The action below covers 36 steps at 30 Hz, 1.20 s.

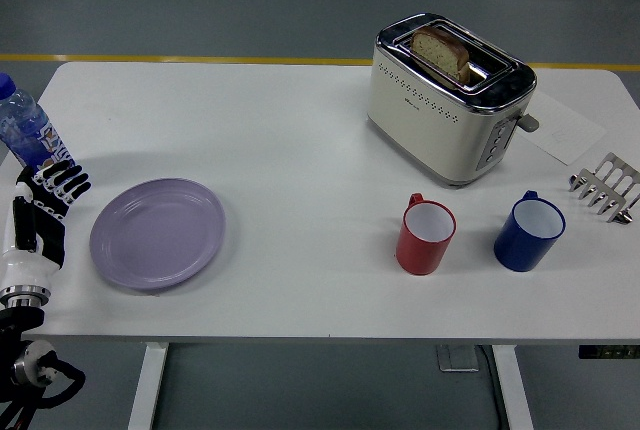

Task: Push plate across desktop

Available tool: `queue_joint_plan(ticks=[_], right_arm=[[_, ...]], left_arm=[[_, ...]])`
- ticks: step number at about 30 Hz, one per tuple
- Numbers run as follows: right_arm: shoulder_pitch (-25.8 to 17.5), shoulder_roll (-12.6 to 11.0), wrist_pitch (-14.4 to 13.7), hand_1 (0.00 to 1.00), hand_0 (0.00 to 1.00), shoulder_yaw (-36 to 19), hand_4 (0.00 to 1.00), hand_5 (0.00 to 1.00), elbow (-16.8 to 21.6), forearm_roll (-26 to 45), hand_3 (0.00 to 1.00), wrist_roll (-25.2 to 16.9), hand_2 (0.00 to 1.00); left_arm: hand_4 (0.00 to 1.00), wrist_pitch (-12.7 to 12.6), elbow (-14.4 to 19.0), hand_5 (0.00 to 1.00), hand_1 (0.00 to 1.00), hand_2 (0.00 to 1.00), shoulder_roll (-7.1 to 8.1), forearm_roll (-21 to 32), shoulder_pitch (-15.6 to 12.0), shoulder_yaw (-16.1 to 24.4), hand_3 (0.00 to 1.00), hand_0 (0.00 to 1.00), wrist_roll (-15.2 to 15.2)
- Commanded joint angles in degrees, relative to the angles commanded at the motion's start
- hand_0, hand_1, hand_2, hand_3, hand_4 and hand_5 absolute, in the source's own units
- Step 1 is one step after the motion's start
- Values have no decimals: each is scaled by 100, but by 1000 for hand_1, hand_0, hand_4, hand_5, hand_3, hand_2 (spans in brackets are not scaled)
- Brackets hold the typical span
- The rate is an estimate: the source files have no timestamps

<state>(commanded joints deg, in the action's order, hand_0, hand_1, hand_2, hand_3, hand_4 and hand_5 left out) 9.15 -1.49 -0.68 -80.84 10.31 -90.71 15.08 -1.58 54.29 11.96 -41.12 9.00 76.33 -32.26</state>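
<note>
Down at the lower left of the frame, the robot's left hand rests at the table edge, fingers loosely spread, holding nothing, just beside the empty lilac plate. Behind it stands a water bottle. Right of centre sit a red mug and a blue mug, both empty. Above them, a cream toaster holds a bread slice. A metal toast rack sits far right.
</note>
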Motion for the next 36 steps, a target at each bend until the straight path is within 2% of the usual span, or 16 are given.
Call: queue_joint_plan(ticks=[7, 12, 13, 14, 24, 36], right_arm=[[-21, 10, 1, 635, 649, -5, 420, 199, 0, -12, 595, 18, 674], [-47, 21, 7, 635, 649, -10, 420, 199, 0, -45, 595, 35, 674], [-56, 27, 10, 634, 648, -11, 419, 199, 0, -59, 595, 39, 673], [-62, 32, 12, 634, 648, -12, 419, 199, 0, -69, 595, 41, 673], [-102, 69, 33, 634, 648, -41, 416, 203, 0, -151, 594, 50, 672], [-70, 85, 47, 633, 647, -25, 413, 203, 0, -164, 594, 57, 671]], left_arm=[[509, -140, -209, 998, 718, 668, -21, -265, 38, -124, 560, 706, -146], [509, -249, -311, 998, 718, 668, -68, -184, 61, -270, 560, 706, -365], [508, -287, -352, 998, 743, 704, -95, -146, 75, -295, 606, 747, -452], [508, -315, -378, 998, 743, 704, -116, -132, 85, -299, 606, 747, -472], [506, -479, -589, 998, 747, 710, -248, -91, 194, -329, 614, 751, -472], [502, -611, -781, 998, 745, 707, -253, -112, 354, -419, 619, 745, -472]])
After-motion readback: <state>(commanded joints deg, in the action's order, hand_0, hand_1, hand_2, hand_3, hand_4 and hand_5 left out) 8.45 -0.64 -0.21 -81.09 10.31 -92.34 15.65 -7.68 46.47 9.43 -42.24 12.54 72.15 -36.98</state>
